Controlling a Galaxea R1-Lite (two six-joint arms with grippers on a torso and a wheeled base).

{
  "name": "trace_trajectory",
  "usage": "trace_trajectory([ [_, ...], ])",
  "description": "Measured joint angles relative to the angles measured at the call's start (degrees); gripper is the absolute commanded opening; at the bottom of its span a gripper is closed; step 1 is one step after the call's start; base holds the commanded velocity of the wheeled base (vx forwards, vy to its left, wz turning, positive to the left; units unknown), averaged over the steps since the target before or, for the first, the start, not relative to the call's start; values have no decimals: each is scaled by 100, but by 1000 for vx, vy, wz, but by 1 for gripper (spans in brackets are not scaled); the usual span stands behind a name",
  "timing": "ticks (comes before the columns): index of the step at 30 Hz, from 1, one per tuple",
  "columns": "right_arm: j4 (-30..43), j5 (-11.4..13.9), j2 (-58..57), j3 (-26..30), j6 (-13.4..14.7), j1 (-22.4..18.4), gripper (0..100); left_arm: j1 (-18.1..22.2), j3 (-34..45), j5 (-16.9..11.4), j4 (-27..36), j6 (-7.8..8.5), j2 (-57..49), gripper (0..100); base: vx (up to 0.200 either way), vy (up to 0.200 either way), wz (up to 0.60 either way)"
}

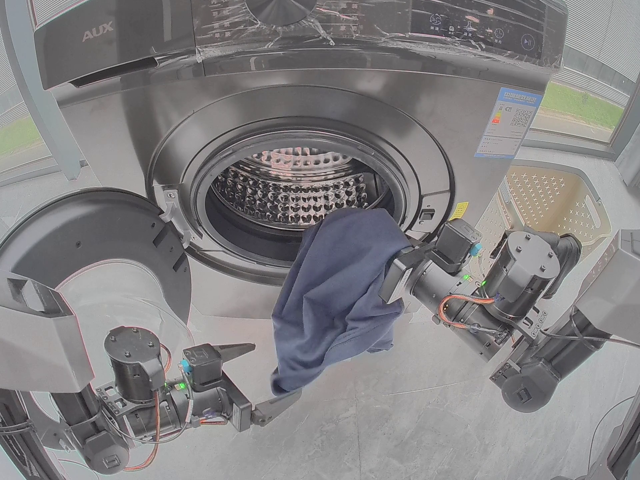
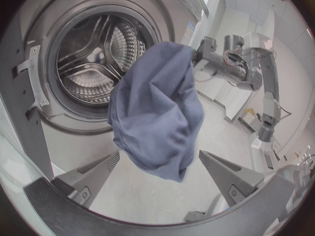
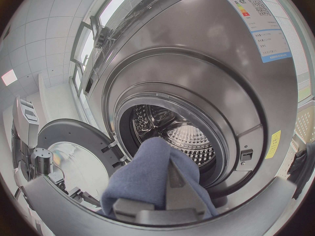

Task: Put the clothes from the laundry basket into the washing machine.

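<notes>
Our right gripper [image 3: 167, 177] is clamped on the navy cloth [image 1: 333, 288], held at the lower lip of the washing machine [image 1: 400, 101] opening, with most of it hanging outside. Our left gripper [image 1: 275, 371] gapes wide just under the hem. Released here, the cloth would likely slide to the floor [image 1: 413, 408] (smooth pale tile, it seems). The door [image 1: 93, 255] stands open at left, and the laundry basket [image 1: 553, 201] sits to the right.

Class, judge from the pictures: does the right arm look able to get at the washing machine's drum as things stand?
Probably yes. The door is swung open to the robot's left, the drum mouth looks unblocked, and the right pincer, shut on the navy garment, sits before its lower rim.
</notes>
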Motion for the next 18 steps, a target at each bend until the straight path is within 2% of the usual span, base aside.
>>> trace_trajectory([
  [5,1,-1,20,-26,-2,-9,0,-48,419,-310,-2,285,95,100,0,0,0],
  [7,1,-6,23,-28,-2,-9,0,-80,499,-347,2,321,127,100,0,0,0],
  [12,1,-9,33,-20,-2,35,0,-113,404,-339,-7,312,163,100,0,0,0],
  [18,6,-9,48,-6,-9,132,0,-124,23,-307,-2,194,152,100,0,0,0],
])
